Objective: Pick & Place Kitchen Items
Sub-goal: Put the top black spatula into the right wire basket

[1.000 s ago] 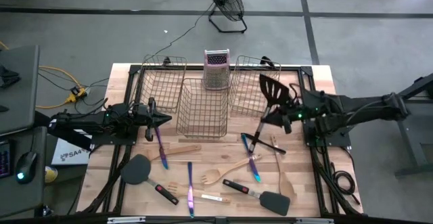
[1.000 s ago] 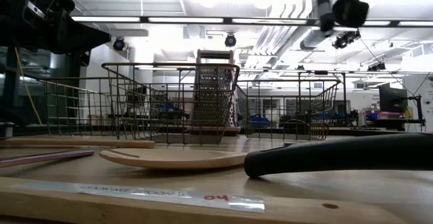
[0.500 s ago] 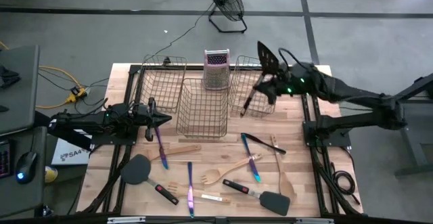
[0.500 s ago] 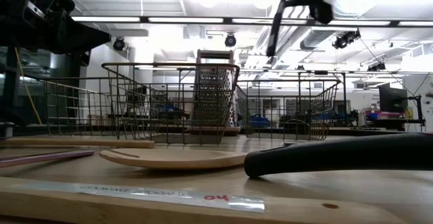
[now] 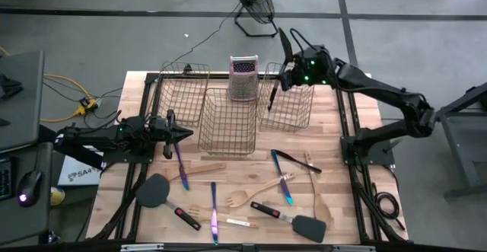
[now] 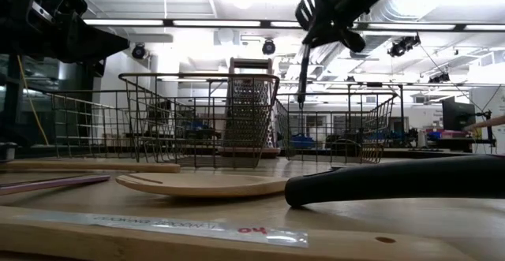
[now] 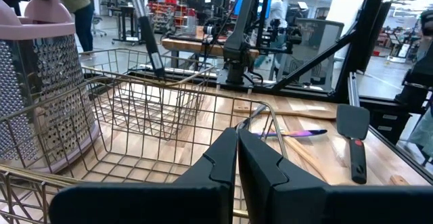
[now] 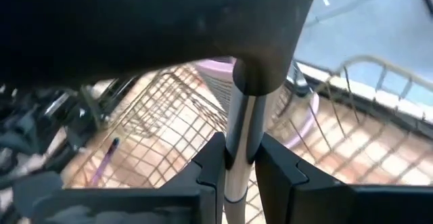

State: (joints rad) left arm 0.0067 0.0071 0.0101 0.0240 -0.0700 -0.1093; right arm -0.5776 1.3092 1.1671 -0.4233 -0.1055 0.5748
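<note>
High view, right end effector (image 5: 293, 71) gripping black spatula (image 5: 278, 69) above basket (image 5: 287, 100)

Bright overhead light; right wrist view blurred.

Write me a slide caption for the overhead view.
Right pincer holds a black spatula over the right wire basket; left pincer rests shut beside the middle basket.
</note>
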